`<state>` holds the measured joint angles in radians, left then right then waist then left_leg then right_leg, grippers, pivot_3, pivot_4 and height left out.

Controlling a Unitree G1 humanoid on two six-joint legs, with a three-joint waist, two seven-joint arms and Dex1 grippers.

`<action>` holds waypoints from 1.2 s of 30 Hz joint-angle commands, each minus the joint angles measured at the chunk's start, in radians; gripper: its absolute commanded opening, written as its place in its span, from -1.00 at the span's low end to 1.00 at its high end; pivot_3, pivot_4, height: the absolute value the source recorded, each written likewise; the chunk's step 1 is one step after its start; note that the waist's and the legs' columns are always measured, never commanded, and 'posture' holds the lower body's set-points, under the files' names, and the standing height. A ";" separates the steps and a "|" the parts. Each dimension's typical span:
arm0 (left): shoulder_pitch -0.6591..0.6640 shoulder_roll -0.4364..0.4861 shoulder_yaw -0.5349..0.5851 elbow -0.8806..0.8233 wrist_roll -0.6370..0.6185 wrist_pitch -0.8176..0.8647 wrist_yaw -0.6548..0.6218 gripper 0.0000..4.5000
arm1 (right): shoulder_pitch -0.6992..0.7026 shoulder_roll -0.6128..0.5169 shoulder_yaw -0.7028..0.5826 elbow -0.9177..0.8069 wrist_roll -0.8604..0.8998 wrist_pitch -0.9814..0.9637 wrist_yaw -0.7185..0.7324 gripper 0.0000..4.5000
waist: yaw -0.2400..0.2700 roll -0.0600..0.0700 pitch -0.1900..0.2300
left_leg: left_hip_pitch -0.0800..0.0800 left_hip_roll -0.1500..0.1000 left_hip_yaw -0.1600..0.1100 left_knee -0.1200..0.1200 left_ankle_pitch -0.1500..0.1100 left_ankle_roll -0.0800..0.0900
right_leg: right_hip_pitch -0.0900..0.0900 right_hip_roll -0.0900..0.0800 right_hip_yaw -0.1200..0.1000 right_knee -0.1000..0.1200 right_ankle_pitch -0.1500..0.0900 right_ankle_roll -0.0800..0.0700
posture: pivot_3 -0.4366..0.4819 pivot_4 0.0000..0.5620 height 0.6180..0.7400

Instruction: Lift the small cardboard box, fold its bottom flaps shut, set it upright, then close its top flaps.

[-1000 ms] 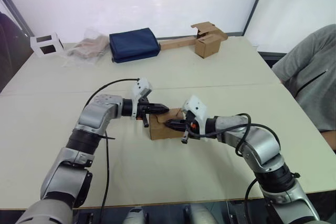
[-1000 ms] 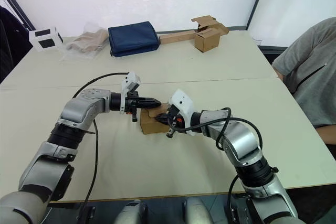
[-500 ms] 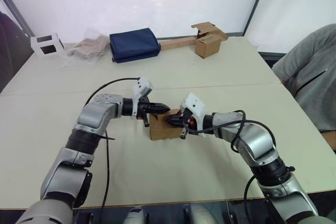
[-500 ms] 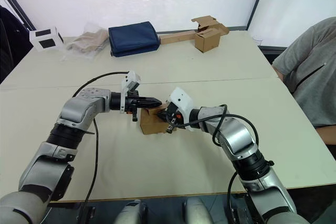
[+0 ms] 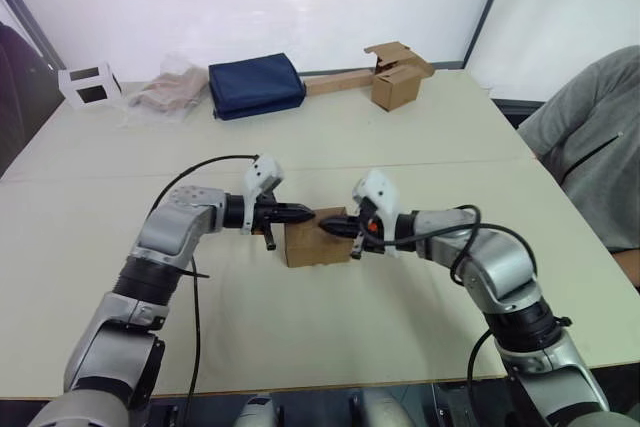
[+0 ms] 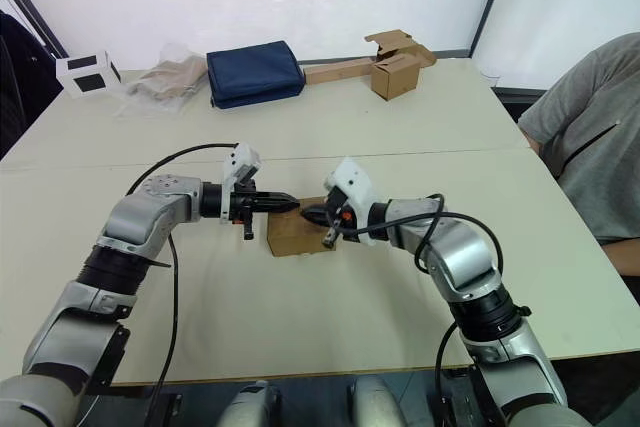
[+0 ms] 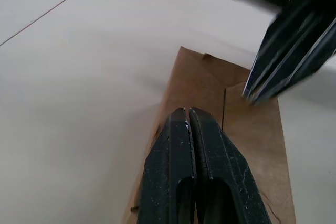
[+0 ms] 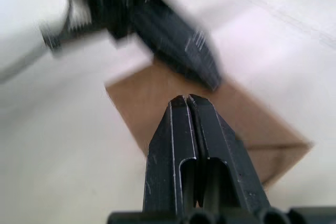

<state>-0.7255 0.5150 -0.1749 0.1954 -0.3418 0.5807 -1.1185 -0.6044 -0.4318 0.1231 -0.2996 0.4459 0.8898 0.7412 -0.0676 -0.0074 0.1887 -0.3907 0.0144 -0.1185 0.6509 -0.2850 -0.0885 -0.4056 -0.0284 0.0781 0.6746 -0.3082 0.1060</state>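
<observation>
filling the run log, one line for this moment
box on table, flaps folded | left gripper shut, above box | right gripper shut, above box

Both grippers (image 6: pixel 286 204) (image 6: pixel 312 213) over small cardboard box (image 6: pixel 298 235).

A navy blue bag (image 5: pixel 256 86), a crumpled plastic wrapper (image 5: pixel 164 93) and a white cube (image 5: pixel 88 84) are set along the table's (image 5: pixel 420 137) far edge.

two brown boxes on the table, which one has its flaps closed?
The small cardboard box between the left gripper and right gripper: its upper face lies flat. The far box, joined to the cardboard strip, has flaps standing open.
</observation>
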 commanded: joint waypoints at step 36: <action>0.100 0.029 0.118 -0.163 -0.096 0.084 0.085 -0.97 | 0.039 0.006 -0.018 0.108 -0.024 -0.182 -0.012 -1.00 | 0.001 0.000 -0.001 | 0.002 0.000 0.000 0.000 0.000 0.000 | 0.002 0.000 0.000 0.000 0.000 0.000 | -0.05 -0.47 1.00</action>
<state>-0.6279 0.5341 -0.1121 0.0675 -0.4125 0.6674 -1.0450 -0.5339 -0.4205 0.1497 -0.1356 0.3866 0.6927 0.7315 -0.0671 -0.0076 0.1882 -0.3893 0.0145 -0.1185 0.6508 -0.2850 -0.0885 -0.4040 -0.0284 0.0782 0.6745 -0.3082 0.1060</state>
